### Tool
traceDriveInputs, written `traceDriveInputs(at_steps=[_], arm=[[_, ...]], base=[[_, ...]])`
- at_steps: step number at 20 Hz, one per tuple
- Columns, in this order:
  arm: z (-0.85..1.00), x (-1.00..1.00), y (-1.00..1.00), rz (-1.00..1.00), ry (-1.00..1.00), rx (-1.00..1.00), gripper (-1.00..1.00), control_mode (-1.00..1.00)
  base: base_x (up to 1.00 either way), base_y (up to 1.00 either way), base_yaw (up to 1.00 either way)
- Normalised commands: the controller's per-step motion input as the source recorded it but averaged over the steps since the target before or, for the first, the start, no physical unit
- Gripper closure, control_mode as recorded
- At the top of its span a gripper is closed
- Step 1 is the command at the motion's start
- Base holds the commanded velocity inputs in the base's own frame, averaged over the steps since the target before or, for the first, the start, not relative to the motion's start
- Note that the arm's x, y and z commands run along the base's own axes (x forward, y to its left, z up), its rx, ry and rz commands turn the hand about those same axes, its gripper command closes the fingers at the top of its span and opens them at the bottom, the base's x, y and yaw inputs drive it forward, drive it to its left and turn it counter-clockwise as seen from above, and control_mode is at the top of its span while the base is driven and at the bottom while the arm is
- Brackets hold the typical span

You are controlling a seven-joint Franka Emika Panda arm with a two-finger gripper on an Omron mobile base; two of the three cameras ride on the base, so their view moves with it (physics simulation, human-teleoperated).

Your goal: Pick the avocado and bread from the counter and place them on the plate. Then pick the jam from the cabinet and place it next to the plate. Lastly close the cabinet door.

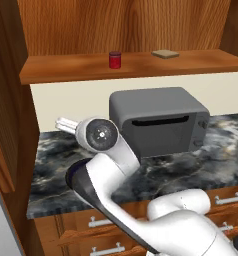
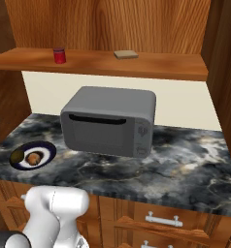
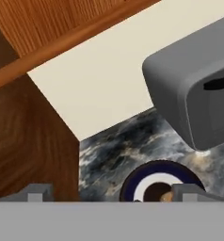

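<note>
The plate (image 2: 48,147) lies on the counter (image 2: 185,155) at its left end. On the plate rest the avocado (image 2: 18,156) and the bread (image 2: 35,158), side by side. The red jam (image 1: 115,59) stands on the open cabinet's shelf (image 1: 66,70), left of a flat tan slab (image 1: 165,53). My gripper (image 3: 114,193) hangs open above the counter, its fingertips (image 3: 38,192) wide apart and nothing between them. Below it in the hand view the plate (image 3: 132,181) shows beside the right fingertip, with a tan sliver of bread (image 3: 166,197) at its centre.
A grey toaster oven (image 2: 110,121) stands mid-counter under the shelf, right of the plate. A wooden side panel (image 3: 29,141) rises close on the left. My arm (image 1: 111,150) covers the counter's left part in the left base view. Drawers (image 2: 161,220) run below.
</note>
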Motion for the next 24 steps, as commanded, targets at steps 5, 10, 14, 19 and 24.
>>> traceDriveInputs(at_steps=[5, 10, 14, 19, 24], arm=[[0.98, -0.71, -0.58, 0.00, -0.13, 0.00, -1.00, -1.00], [0.81, -0.75, -0.78, 0.00, -0.11, 0.00, -1.00, -1.00], [0.44, -0.46, -0.97, 0.00, -0.06, 0.02, -1.00, -1.00], [0.46, -0.30, -0.80, 0.00, -0.04, 0.05, -1.00, -1.00], [0.31, -0.10, -0.42, 0.03, 0.00, -0.01, -1.00, -1.00]], base=[[0.00, 0.00, 0.00], [0.00, 0.00, 0.00], [0.00, 0.00, 0.00], [0.00, 0.00, 0.00], [0.00, 0.00, 0.00]])
